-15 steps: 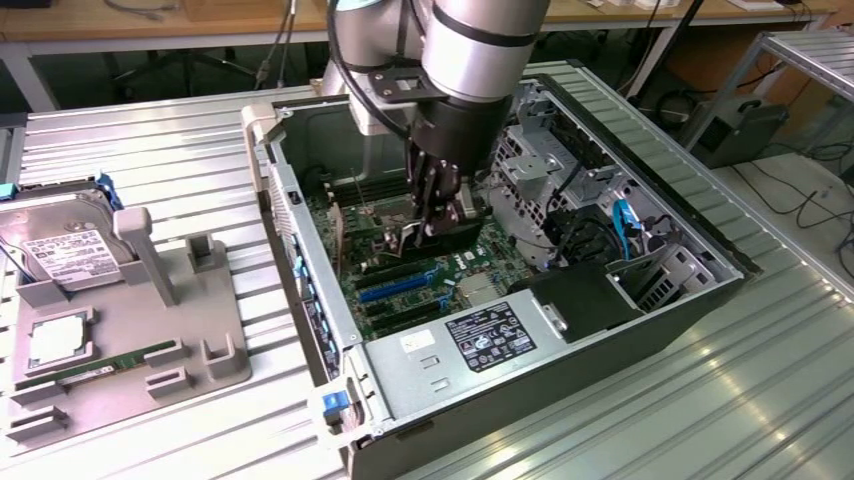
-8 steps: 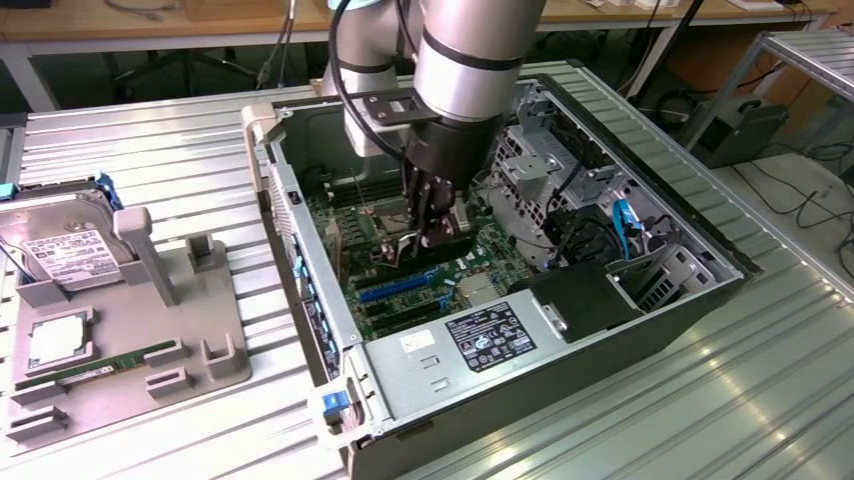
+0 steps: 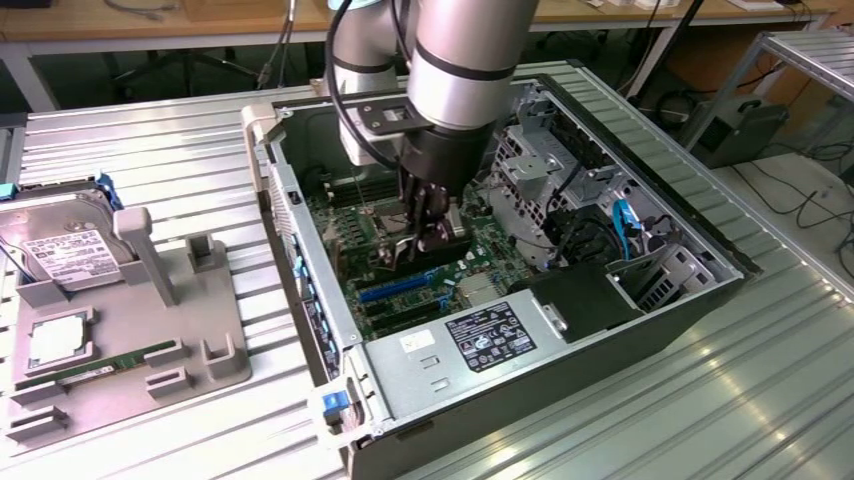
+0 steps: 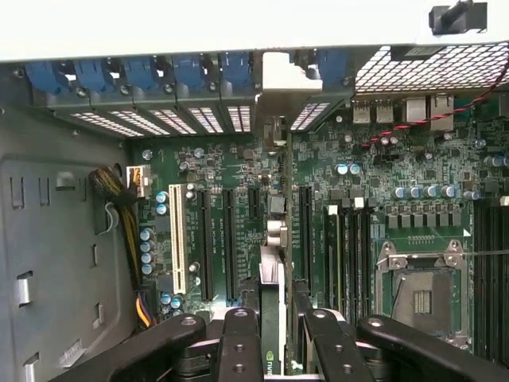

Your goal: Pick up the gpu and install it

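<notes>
Exterior view: at its left a grey fixture plate (image 3: 200,350) carries a hard drive (image 3: 60,250) and a green memory stick (image 3: 100,362). To their right lies the open computer case (image 3: 694,290). My gripper (image 3: 430,232) is down inside it over the motherboard (image 3: 400,290), with the gpu (image 3: 447,245) showing as a dark block between my fingers. The wrist view gives what that angle hides: blue slot latches (image 4: 143,76) along the rear wall and a white expansion slot (image 4: 176,239) beside black ones. Then comes the gpu (image 4: 272,278) itself, edge-on, with the empty CPU socket (image 4: 421,290) on its far side. My gripper (image 4: 277,322) is clamped on both faces of the card. It stands on edge and runs from my fingertips to its pale bracket (image 4: 280,79) at the rear wall. I cannot tell whether it sits in a slot.
</notes>
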You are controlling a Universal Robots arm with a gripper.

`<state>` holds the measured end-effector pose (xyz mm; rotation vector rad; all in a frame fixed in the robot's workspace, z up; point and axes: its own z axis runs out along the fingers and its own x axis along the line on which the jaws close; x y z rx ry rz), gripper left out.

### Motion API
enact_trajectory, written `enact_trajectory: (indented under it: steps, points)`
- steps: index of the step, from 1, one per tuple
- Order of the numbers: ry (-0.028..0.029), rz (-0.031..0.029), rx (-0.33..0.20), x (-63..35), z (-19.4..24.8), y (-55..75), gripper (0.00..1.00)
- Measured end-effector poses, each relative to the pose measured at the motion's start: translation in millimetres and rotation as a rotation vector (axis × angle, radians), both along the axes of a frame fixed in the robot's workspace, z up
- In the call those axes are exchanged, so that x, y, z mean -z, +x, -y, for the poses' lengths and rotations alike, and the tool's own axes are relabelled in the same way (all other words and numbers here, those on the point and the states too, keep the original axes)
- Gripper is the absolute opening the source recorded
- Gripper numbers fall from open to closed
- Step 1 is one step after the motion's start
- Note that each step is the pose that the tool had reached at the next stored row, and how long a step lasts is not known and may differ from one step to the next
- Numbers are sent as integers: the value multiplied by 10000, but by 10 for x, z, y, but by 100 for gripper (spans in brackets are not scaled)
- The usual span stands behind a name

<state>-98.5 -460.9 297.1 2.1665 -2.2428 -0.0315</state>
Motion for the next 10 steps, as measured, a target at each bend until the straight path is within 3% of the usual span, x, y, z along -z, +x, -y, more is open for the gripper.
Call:
enact_trajectory:
  steps: [10]
  points:
    - [1,5,-1,3,0,-5,26]
